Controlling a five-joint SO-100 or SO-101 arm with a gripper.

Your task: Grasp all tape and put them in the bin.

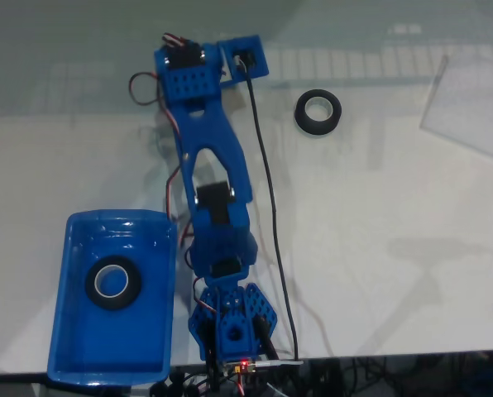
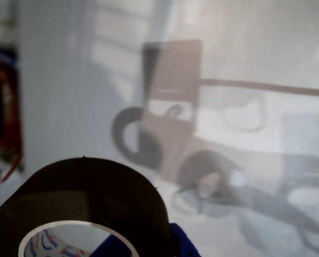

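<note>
Pincer [image 1: 198, 56] seemingly clenched on a tape roll [image 2: 79, 206], another roll [image 1: 113, 283] inside the bin [image 1: 73, 331].

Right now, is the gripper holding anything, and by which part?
It appears so: in the wrist view the gripper pinches a tape roll by its ring wall, with blue finger showing both inside the core and outside it.
</note>
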